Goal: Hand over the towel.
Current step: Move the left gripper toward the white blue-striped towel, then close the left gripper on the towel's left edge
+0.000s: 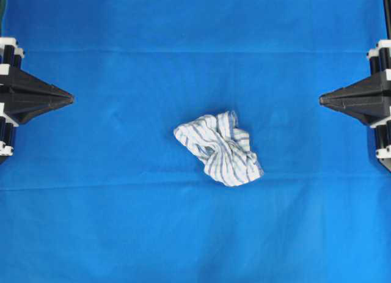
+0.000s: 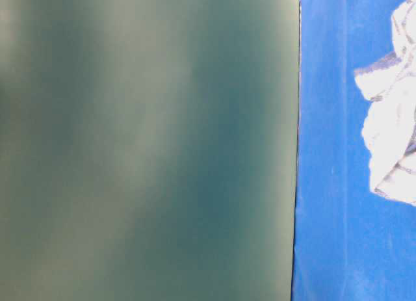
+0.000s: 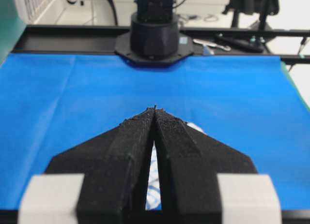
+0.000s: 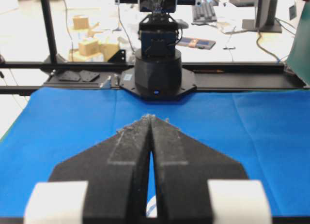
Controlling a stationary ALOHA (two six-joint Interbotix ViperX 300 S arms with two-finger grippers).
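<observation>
The towel [image 1: 220,148], white with thin blue-grey stripes, lies crumpled on the blue sheet [image 1: 122,203] near the middle of the overhead view. Part of it shows at the right edge of the table-level view [image 2: 390,138]. My left gripper [image 1: 71,99] rests at the left edge, shut with nothing in it, well apart from the towel. My right gripper [image 1: 321,99] rests at the right edge, also shut and bare. In the left wrist view the closed tips [image 3: 154,108] point across the sheet, and a sliver of towel [image 3: 154,185] shows behind the fingers. The right wrist view shows closed tips [image 4: 151,116].
The blue sheet covers the whole table. Each wrist view shows the opposite arm's black base [image 3: 154,37] [image 4: 157,76] at the far side. A dull green panel [image 2: 143,145] fills the left two thirds of the table-level view. Lab clutter stands beyond the table frame [image 4: 92,45].
</observation>
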